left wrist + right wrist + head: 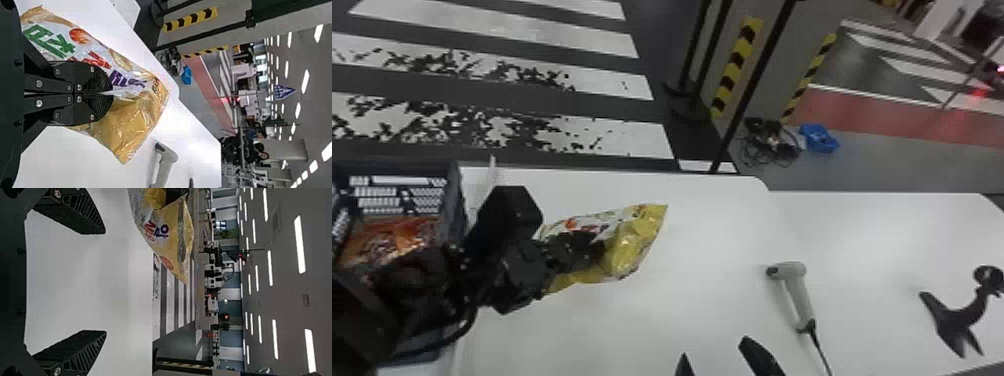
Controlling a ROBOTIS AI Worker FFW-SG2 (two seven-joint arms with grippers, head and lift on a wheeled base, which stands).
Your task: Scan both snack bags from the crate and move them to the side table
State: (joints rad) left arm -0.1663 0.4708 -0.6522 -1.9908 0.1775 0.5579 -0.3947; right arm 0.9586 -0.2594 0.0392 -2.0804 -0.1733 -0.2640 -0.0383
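The yellow bag (pixel 637 240) is hovering above the bench (pixel 702 305), outside the crate (pixel 456 200); the left tool (pixel 107 93) is clamping it, both fingers closing on the film with part of the bag spreading past them. The right tool (pixel 105 282) is waiting over the bench with its fingers standing wide apart, nothing between them.

The step in hand is probably presenting this first bag for scanning; the next move seems to be calling for the left tool to be lowering the bag onto the bench and letting go of it; scanning may be needing a turn of the bag, since I cannot make a code out; crumpled film could be hiding or bending it.

The scanner is lying on the bench, its cord trailing towards the near edge and possibly snagging during a lift; the black stand (pixel 957 315) is standing to its right; the orange bag (pixel 392 240) is resting inside the crate, and the left arm is crossing in front, so it would be needing to clear that spot first.
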